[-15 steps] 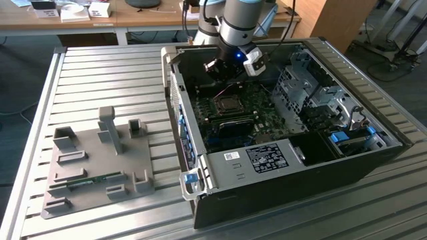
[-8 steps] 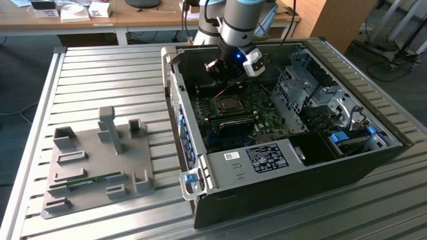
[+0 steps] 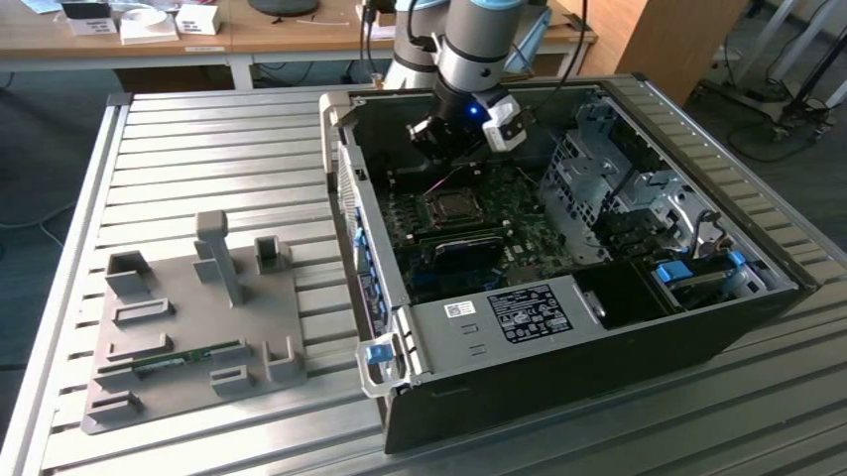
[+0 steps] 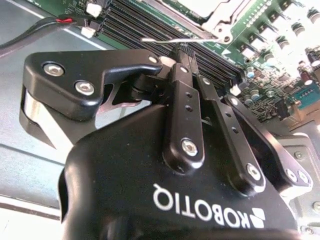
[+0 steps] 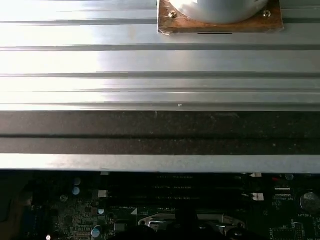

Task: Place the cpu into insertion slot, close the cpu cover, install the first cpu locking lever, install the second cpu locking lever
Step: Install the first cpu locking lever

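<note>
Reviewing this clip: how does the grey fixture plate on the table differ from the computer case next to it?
The fixture plate is light grey and low, with short upright posts; the computer case is black with tall walls. The fixture plate holds a green memory stick; the computer case holds a green motherboard. The gripper hangs inside the computer case, not over the fixture plate. Both rest on the slatted metal table.

A ribbed metal table (image 3: pixel 198 149) of long silvery slats carries everything, and its slats also show in the first wrist view (image 5: pixel 160 65). An open black computer case (image 3: pixel 556 377) lies on it towards the exterior view's right. A flat grey holder plate (image 3: pixel 179 392) with upright blocks lies close beside it, towards the exterior view's left.
</note>
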